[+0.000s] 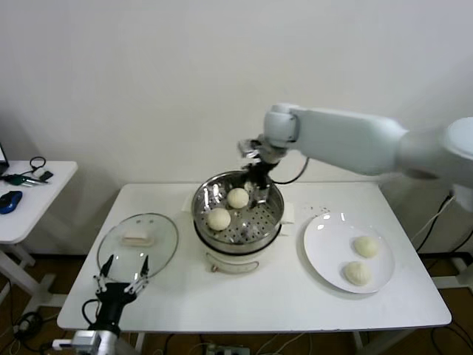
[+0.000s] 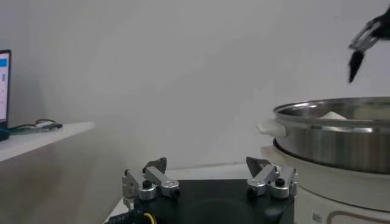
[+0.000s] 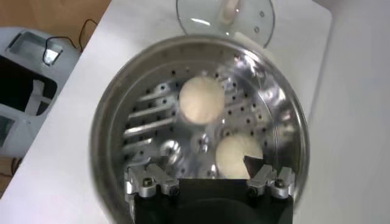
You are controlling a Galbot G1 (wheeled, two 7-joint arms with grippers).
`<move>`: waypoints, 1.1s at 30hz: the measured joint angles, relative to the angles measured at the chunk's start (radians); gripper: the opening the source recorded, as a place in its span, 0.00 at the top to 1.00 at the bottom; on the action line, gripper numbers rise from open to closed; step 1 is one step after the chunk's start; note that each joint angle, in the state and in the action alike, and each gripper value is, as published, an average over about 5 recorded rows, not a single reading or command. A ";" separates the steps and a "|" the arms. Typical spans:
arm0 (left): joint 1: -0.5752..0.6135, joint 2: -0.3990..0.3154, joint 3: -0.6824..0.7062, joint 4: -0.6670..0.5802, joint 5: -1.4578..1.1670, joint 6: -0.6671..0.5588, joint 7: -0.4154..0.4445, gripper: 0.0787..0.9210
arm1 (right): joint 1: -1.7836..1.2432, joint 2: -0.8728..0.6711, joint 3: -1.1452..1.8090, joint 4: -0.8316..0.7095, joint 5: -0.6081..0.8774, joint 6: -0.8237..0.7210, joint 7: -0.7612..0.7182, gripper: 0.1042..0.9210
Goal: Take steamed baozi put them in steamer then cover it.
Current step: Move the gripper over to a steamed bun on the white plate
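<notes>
The steamer (image 1: 238,235) stands mid-table on its white pot base. Two baozi (image 1: 238,197) (image 1: 219,219) lie on its perforated floor; they also show in the right wrist view (image 3: 202,99) (image 3: 239,155). Two more baozi (image 1: 366,246) (image 1: 357,273) lie on the white plate (image 1: 325,244) to the right. The glass cover (image 1: 137,240) lies flat on the table to the left. My right gripper (image 1: 259,180) (image 3: 198,170) hangs open and empty just above the steamer's far side. My left gripper (image 1: 122,272) (image 2: 207,167) is open and empty, low at the table's front left, near the cover.
A small white side table (image 1: 29,196) with cables and a blue mouse stands far left. The wall is close behind the main table. In the left wrist view the steamer (image 2: 341,137) rises to one side, with my right gripper (image 2: 359,52) above it.
</notes>
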 measured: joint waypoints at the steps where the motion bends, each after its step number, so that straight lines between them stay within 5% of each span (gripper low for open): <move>1: -0.001 -0.001 0.001 -0.001 0.002 0.001 0.000 0.12 | 0.001 -0.030 0.001 0.022 -0.008 0.001 -0.002 0.12; 17: 0.001 -0.030 0.003 -0.014 0.039 0.020 -0.001 0.12 | -0.213 -0.444 0.136 0.175 -0.274 0.043 -0.056 0.12; 33: 0.014 -0.042 -0.002 -0.016 0.056 0.021 -0.003 0.12 | -0.496 -0.544 0.291 0.106 -0.465 0.077 -0.072 0.12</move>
